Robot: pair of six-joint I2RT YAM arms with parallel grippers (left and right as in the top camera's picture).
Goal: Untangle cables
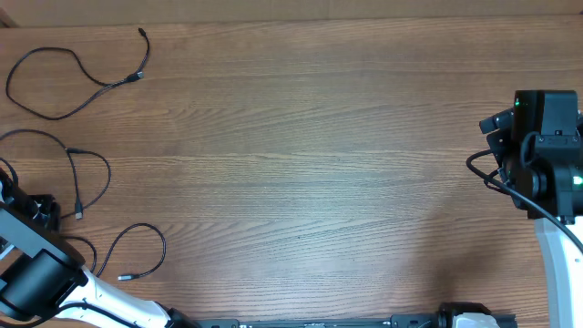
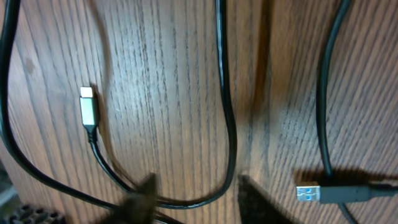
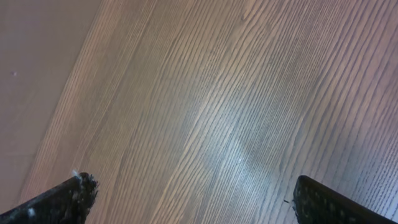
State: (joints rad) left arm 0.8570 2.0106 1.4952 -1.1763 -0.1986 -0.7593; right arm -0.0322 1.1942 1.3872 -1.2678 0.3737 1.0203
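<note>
Wooden tabletop (image 1: 301, 164): along its left edge we logged, lying apart, far-corner cable (image 1: 109, 85), middle cable (image 1: 108, 175) and near-corner cable (image 1: 164, 248). Left gripper (image 2: 196, 198), jaws parted astride a cable loop (image 2: 230, 124), probably to lift it. Right gripper (image 3: 193, 196), spread wide at the right edge, likely kept clear.

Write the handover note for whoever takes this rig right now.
Left hand: open, low over the table, a cable loop lying between its fingers, not gripped.
Right hand: open, empty, over bare wood.
Cables, all far left as loose loops: top cable, middle cable, lower cable.
Done: top cable lies apart from the others.
Left: the left arm hides part of the middle and lower cables; check that they do not cross.
</note>
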